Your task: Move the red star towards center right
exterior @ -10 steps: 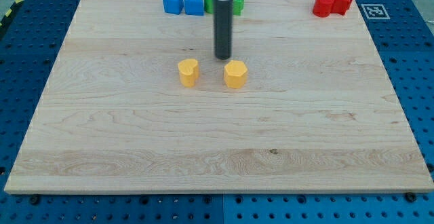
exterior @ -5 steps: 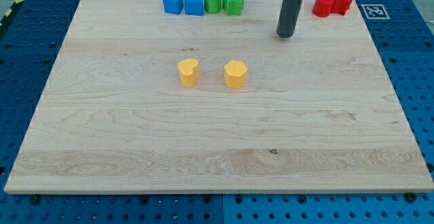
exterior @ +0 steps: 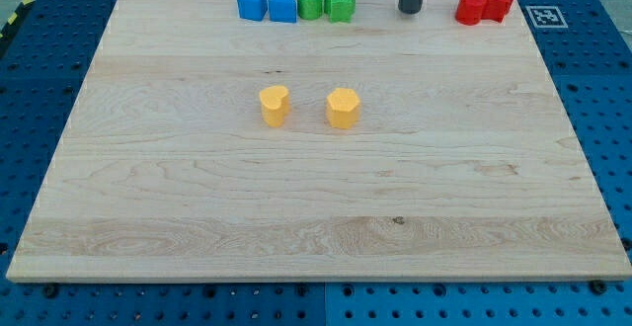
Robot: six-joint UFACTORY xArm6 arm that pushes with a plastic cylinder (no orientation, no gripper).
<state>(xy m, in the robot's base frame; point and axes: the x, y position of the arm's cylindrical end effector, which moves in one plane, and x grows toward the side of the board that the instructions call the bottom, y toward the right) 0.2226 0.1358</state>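
Observation:
Two red blocks touch each other at the board's top right corner. The right one [exterior: 500, 1] has a lobed outline like a star, and the left one [exterior: 471, 8] is rounder. My tip [exterior: 411, 10] stands at the board's top edge. It is to the left of the red pair, about a block's width from the left one, and touches neither.
A blue block [exterior: 253, 2], a blue house-shaped block [exterior: 282, 6], a green round block [exterior: 310, 1] and a green block [exterior: 340, 3] line the top edge, left of my tip. A yellow heart-like block [exterior: 275, 105] and a yellow hexagon-like block [exterior: 343, 108] sit near the middle of the wooden board [exterior: 316, 217].
My tip has moved from just above the two yellow blocks up and to the right, to the top edge beside the red blocks. No block has moved.

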